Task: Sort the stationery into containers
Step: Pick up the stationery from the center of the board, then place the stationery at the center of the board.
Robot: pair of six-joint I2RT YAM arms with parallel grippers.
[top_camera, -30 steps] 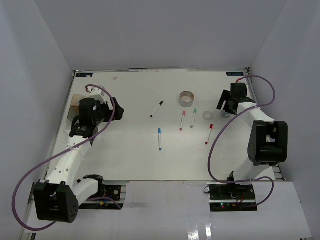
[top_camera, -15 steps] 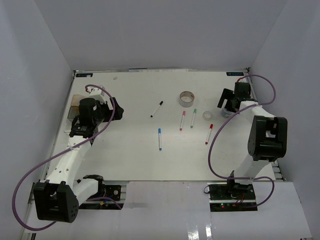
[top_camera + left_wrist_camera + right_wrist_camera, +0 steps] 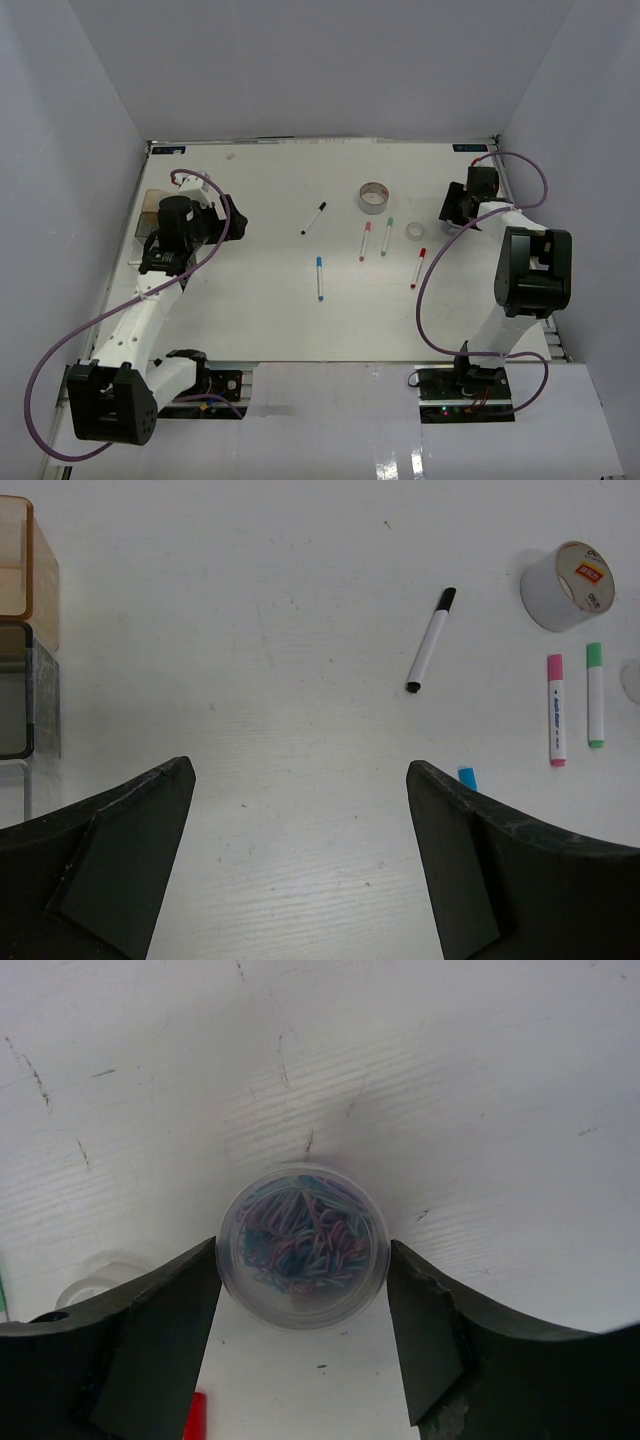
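Right gripper (image 3: pixel 303 1252) low over the table (image 3: pixel 260 190), near 2 o'clock in the overhead view. Its fingers (image 3: pixel 165 1335) bracket a small clear jar (image 3: pixel 303 1245) of coloured clips and sit against its 9 and 3 o'clock sides. Jar upright on the surface. Second clear round item (image 3: pixel 88 1287) just beside it, at 8 o'clock of the jar; red marker (image 3: pixel 195 1416) tip near that.

Left gripper (image 3: pixel 298 772) spread wide, nothing between the jaws, hovering by the table's 9 o'clock edge. Amber box (image 3: pixel 22 560) at 10 o'clock in the left wrist view, well apart from every pen.

Loose mid-table:
- black marker (image 3: pixel 431 640), tilted
- large tape roll (image 3: pixel 565 585), toward 1 o'clock
- pink marker (image 3: pixel 555 710) and green marker (image 3: pixel 595 695), side by side at 6 o'clock of the roll
- blue marker (image 3: pixel 319 278), nearest the arms
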